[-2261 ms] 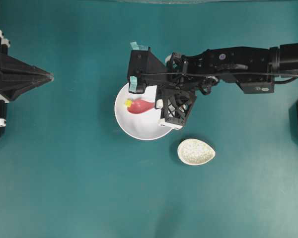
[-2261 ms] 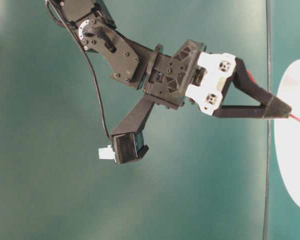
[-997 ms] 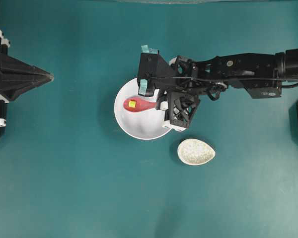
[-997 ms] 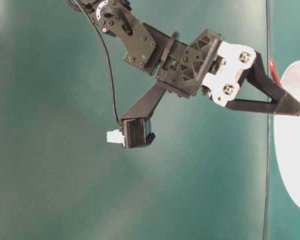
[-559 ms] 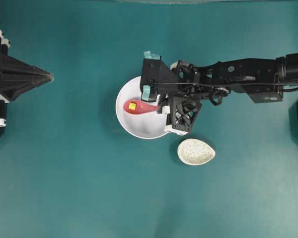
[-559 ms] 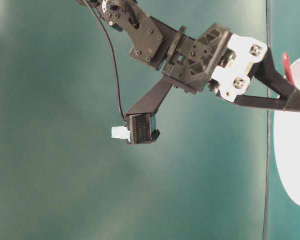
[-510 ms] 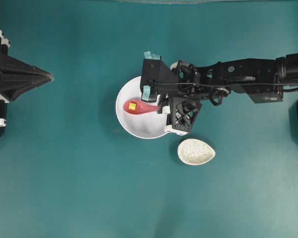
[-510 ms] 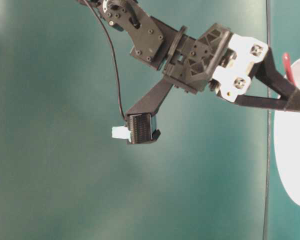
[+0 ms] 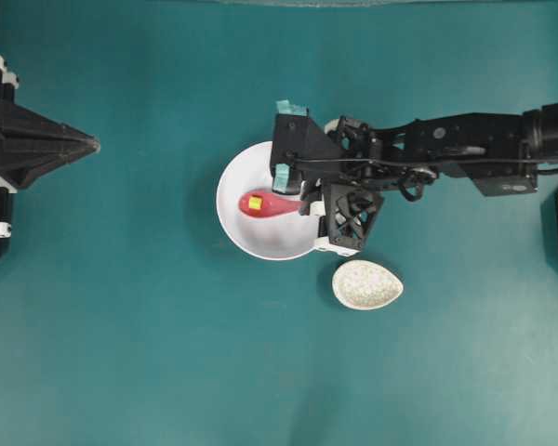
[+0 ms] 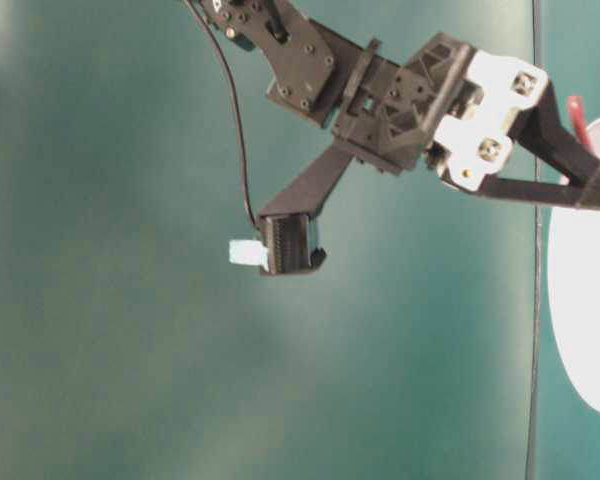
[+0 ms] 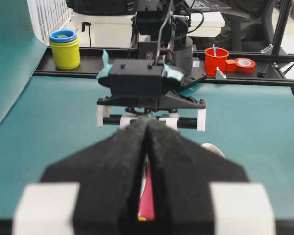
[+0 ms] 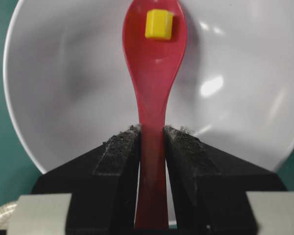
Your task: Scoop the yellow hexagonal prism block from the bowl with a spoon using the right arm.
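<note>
Here, overhead: right gripper (image 9: 293, 192) over the white bowl (image 9: 237, 228), spoon (image 9: 270, 203) extended toward the bowl's middle, yellow hexagonal prism block (image 9: 255, 202) in the scoop; speckled egg-shaped dish (image 9: 367, 284) just beside the bowl; left gripper (image 9: 91, 144) parked well apart at the left edge. Right wrist view, clearest in showing the grip: fingers (image 12: 117, 152) partly closed, clamped on either side of the spoon handle, block lying near the scoop's tip above the bowl floor. Left wrist view: left fingers (image 11: 112, 166) pressed together, holding nothing. Table-level view: bowl rim edge-on, spoon end red behind the fingers, block hidden
</note>
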Robot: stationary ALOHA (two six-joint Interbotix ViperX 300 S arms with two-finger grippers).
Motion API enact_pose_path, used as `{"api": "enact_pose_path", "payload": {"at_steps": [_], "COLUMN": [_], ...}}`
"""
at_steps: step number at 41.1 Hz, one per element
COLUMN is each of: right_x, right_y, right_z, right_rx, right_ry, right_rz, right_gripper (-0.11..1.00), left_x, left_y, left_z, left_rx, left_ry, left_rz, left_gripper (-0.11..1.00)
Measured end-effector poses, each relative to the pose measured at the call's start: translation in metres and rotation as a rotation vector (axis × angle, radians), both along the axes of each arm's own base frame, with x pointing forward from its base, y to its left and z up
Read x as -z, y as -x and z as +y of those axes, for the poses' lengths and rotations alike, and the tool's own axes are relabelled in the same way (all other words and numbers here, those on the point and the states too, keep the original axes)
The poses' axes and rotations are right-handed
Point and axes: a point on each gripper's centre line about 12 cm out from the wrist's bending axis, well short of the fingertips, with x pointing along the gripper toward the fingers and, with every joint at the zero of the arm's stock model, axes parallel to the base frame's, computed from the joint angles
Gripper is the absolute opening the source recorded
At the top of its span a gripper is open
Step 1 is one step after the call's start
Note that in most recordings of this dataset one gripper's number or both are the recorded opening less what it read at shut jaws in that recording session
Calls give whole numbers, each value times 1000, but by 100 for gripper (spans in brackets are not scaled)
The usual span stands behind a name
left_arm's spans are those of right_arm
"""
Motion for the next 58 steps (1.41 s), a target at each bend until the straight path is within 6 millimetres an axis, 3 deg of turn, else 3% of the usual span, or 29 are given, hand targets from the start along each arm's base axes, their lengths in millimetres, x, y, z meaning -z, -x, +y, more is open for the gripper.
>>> {"api": "enact_pose_path", "payload": {"at_steps": [34, 58], "right_x": [-10, -35], "right_y": [20, 24], "right_z": [2, 2], "right_rx": [3, 4], "right_ry": [5, 11], "right_rz": [-36, -103], "right_gripper": [24, 24], "left_x": [0, 0], "left_y": [0, 0], "left_z": [-1, -1], "left_rx": [6, 6], "left_ry": [0, 0], "left_rz": [0, 0], "left_gripper": [2, 2]}}
